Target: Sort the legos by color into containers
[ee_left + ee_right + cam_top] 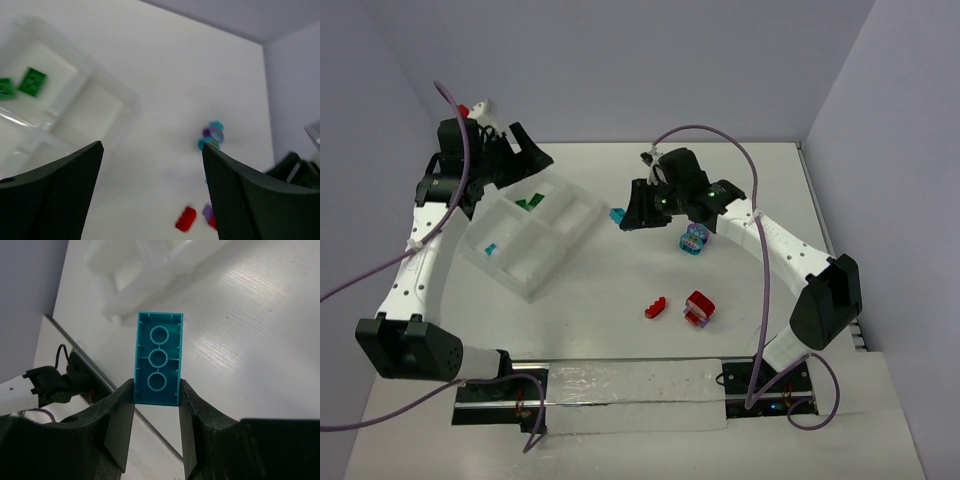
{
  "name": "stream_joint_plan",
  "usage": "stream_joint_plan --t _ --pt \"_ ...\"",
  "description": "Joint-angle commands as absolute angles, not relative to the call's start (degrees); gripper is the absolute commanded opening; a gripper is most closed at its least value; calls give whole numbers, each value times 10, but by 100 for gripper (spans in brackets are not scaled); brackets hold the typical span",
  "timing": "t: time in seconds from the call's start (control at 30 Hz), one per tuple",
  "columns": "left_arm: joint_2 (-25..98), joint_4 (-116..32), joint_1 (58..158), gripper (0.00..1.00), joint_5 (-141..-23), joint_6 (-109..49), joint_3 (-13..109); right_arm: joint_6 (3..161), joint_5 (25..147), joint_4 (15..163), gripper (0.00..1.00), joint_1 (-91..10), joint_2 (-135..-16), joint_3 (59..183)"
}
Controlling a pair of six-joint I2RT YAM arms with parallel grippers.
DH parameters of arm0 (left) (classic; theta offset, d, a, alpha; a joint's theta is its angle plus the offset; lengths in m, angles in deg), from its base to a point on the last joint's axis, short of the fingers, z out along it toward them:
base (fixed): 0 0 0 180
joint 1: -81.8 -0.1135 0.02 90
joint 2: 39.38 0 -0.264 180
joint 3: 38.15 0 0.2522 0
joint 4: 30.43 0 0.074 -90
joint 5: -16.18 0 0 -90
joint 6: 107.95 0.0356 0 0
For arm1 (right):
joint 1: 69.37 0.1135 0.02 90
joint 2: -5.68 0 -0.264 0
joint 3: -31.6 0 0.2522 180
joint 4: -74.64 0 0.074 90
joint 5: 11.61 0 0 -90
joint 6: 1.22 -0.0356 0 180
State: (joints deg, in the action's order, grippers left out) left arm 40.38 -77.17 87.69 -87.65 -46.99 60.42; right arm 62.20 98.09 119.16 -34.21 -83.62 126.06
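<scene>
My right gripper (pixel 625 218) (pixel 157 399) is shut on a teal brick (pixel 159 359) (pixel 616 215), held above the table just right of the white organizer tray (pixel 582 232) (pixel 125 285). The tray holds green bricks (pixel 529 202) (pixel 33 81) in a far compartment and a small teal brick (pixel 490 249) in a near-left one. My left gripper (pixel 520 150) (pixel 152 190) is open and empty, raised over the tray's far end. On the table lie a purple-teal cluster (pixel 694 240) (pixel 212 134), a red brick (pixel 655 308) (pixel 185 219) and a red-purple cluster (pixel 699 308).
The tray (pixel 107 95) sits slanted at the table's left. A white strip (pixel 630 395) runs along the near edge between the arm bases. Purple cables loop off both arms. Walls close in behind and to the right.
</scene>
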Motion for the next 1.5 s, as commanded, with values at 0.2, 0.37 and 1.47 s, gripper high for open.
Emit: stream_joint_plan --t 0.2,0.37,1.47 --pt "411 -644 914 90 -1175 -633 475 663 988 1174 0 -328 -842 1302" --pt "444 -615 945 94 -1216 -683 469 676 958 1192 0 -313 -841 1317" --pt "527 -569 1005 76 -1147 -792 480 681 885 1208 1 -286 -867 1349"
